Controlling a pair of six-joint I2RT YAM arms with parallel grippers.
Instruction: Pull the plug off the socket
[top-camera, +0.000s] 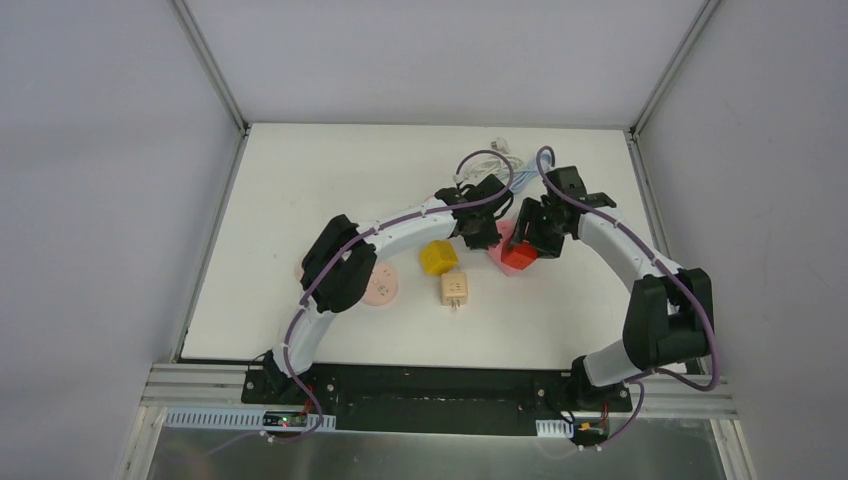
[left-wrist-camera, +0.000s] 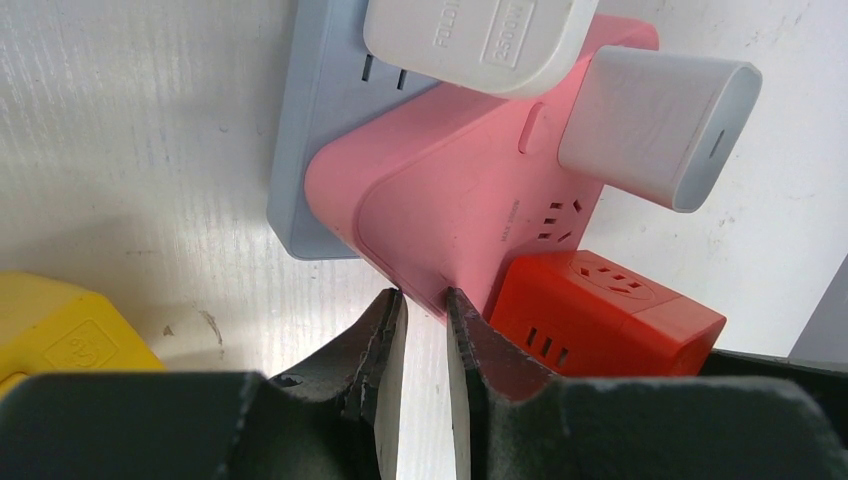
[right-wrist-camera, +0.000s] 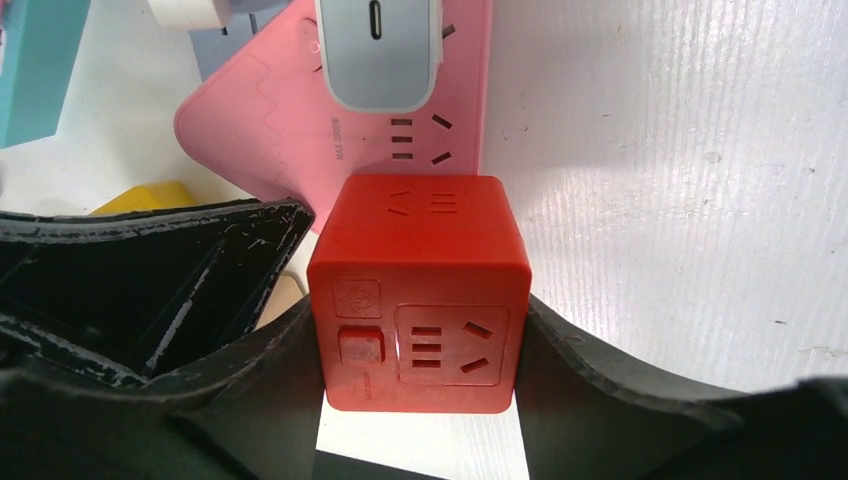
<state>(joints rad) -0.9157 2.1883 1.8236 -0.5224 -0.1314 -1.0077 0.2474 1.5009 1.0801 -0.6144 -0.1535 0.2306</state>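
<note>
A red cube plug (right-wrist-camera: 420, 290) sits plugged against the near edge of a pink socket strip (right-wrist-camera: 270, 130). My right gripper (right-wrist-camera: 420, 335) is shut on the cube's two sides. In the top view the cube (top-camera: 517, 257) is under the right gripper (top-camera: 527, 243). My left gripper (left-wrist-camera: 425, 300) has its jaws nearly together, pressed against the side of the pink strip (left-wrist-camera: 450, 200), beside the red cube (left-wrist-camera: 600, 300). In the top view the left gripper (top-camera: 482, 232) is just left of the cube. A white charger (left-wrist-camera: 660, 125) is also plugged into the pink strip.
A grey-blue strip (left-wrist-camera: 310, 130) with a white plug (left-wrist-camera: 470, 40) lies under the pink one. A yellow cube (top-camera: 438, 257), a beige adapter (top-camera: 455, 290) and a pink round socket (top-camera: 382, 287) lie nearer. Cables (top-camera: 490, 158) are coiled at the back.
</note>
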